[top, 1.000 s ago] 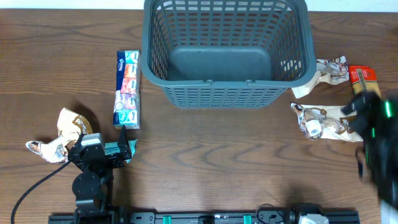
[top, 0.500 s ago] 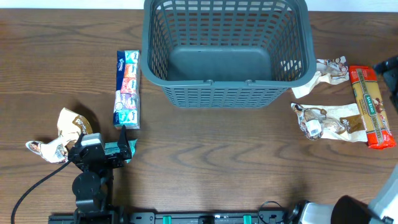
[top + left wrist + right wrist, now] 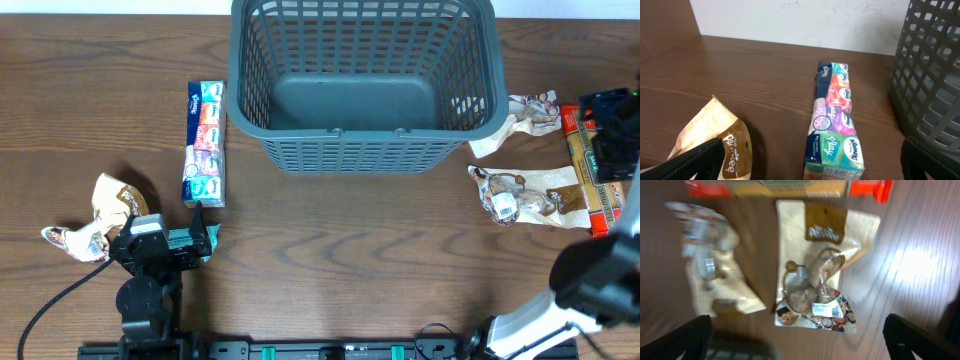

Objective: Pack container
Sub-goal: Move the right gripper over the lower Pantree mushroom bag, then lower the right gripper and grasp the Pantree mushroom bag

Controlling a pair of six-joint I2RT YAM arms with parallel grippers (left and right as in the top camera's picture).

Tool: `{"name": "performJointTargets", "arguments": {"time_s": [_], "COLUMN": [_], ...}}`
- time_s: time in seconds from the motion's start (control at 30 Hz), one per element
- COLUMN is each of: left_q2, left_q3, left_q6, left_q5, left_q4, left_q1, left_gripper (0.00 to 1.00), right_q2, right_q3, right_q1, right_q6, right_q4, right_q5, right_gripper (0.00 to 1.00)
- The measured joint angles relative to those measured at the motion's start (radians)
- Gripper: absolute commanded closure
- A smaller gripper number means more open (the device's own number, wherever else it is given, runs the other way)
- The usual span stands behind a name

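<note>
Overhead: container (image 3: 365, 150) far centre. Wrist views: left gripper (image 3: 810, 162) spread, empty, facing tissue pack (image 3: 832, 120); right gripper (image 3: 802, 339) spread, empty, above snack packet (image 3: 815, 280).

A cream snack packet (image 3: 815, 280) with a brown label lies flat on the brown wood desk (image 3: 920, 255). A blurry pale packet (image 3: 715, 265) lies just beside it. A red and yellow packet (image 3: 790, 186) sits just past its label end.

Empty grey lattice container (image 3: 363, 85), upright, table's far-centre.
</note>
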Motion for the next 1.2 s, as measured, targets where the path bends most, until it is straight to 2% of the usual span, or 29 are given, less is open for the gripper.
{"name": "performJointTargets", "arguments": {"time_s": [0.13,0.23,0.4,0.63,0.77,0.93,1.07,1.2], "left_q2": [0.0,0.0,0.0,0.0,0.0,0.0,0.0,0.0], "left_q3": [0.0,0.0,0.0,0.0,0.0,0.0,0.0,0.0], "left_q6": [0.0,0.0,0.0,0.0,0.0,0.0,0.0,0.0], "left_q5": [0.0,0.0,0.0,0.0,0.0,0.0,0.0,0.0], "left_q4": [0.0,0.0,0.0,0.0,0.0,0.0,0.0,0.0], "left_q1": [0.0,0.0,0.0,0.0,0.0,0.0,0.0,0.0], "left_gripper": [0.02,0.02,0.01,0.01,0.01,0.01,0.01,0.01], "right_q2": [0.137,0.198,0.188,0.073,-0.106,-0.36,-0.442,-0.446], "right_q3": [0.0,-0.001,-0.002,-0.031,-0.201,-0.572,-0.756,-0.809], "right_q1": [0.009,0.019,0.04,0.061,0.061,0.062,0.055,0.05], "right_q6": [0.081,0.119,0.123,0.005,-0.027,-0.101,-0.15,-0.159], "right_q4": [-0.101,-0.113,-0.113,-0.089,0.02,0.358,0.521,0.558], "right_q5": [-0.011,0.0,0.059,0.143,0.162,0.134,0.082,0.065], "right_gripper": [0.01,0.01,0.01,0.01,0.01,0.01,0.01,0.01]}}
